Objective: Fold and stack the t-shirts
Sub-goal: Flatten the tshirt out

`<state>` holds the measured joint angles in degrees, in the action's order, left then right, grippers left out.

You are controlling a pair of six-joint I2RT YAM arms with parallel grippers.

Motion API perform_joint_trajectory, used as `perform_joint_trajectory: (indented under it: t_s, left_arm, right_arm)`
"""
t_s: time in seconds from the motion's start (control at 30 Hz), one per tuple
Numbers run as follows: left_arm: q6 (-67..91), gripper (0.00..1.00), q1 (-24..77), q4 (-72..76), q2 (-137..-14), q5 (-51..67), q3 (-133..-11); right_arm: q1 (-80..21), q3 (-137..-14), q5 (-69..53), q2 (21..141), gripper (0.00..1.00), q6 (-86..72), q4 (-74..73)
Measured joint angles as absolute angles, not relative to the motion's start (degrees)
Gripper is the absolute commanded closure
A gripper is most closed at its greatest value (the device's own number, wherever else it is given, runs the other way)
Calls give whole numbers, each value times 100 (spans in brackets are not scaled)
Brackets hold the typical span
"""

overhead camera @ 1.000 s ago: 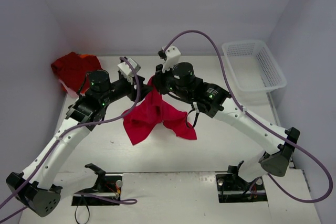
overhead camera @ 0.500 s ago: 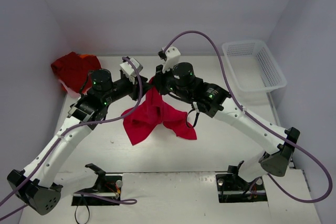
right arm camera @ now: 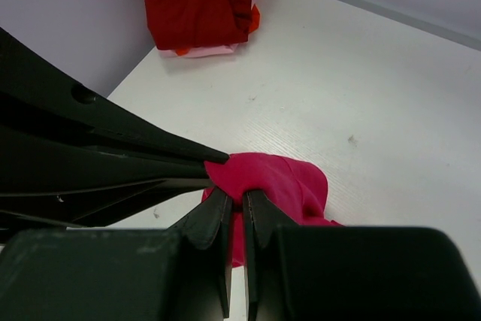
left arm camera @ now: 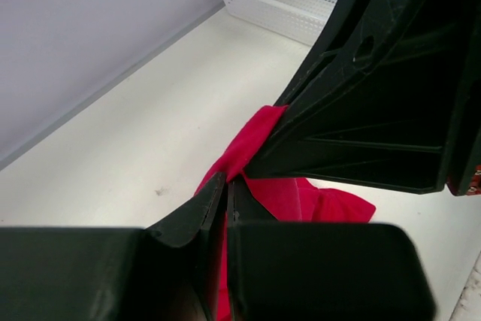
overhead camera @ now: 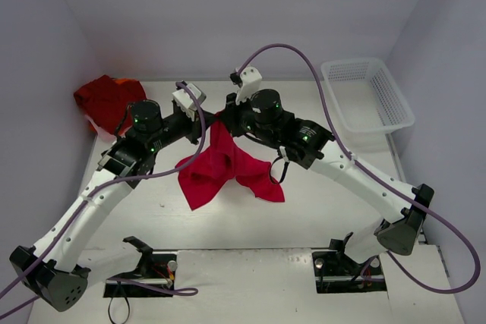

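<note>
Left wrist view: the left hand (left arm camera: pixel 225 184) is clenched on a pinch of the red shirt (left arm camera: pixel 297 199), with cloth squeezed between its fingers. The right hand's dark fingers cross close in front of it, at the same bunch. In the right wrist view, the right hand (right arm camera: pixel 237 195) is clamped on a fold of that shirt too, and the left hand's fingers come in from its left to meet the same fold.

From above, both hands meet at the shirt's raised top. The rest falls away from them toward the arm bases, in two loose lobes that spread over the tabletop (overhead camera: pixel 326 206).

Open white surface lies all round the shirt, on both sides of the hands and behind them. Well off to the hands' left, a pile (overhead camera: pixel 106 98) of darker red shirts sits in the back corner against the wall (overhead camera: pixel 45 51). Well off to their right, a white mesh basket (overhead camera: pixel 368 90) stands at the back right edge. Pale walls close in the tabletop at the back and on both sides.
</note>
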<state>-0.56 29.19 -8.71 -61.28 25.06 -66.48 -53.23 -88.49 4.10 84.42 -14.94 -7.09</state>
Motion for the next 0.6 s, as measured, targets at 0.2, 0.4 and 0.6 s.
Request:
perform_joint_trajectory:
  t_s: [0.2,0.4,0.6]
  left_arm:
    - [-158,100,2919,-878,-6005,2370,-6646]
    - [-285,100,2919,-880,-5900,2231,-6646]
    - [-360,100,2919,-904,-5861,1992,-6639]
  right_arm:
    - [-5323,-8836,355,8442,63,-1529,-716]
    - [-5323,-8788,316,8440,6,-1472,-714]
    - [-5317,-8497,320,8324,18,-1448,-797]
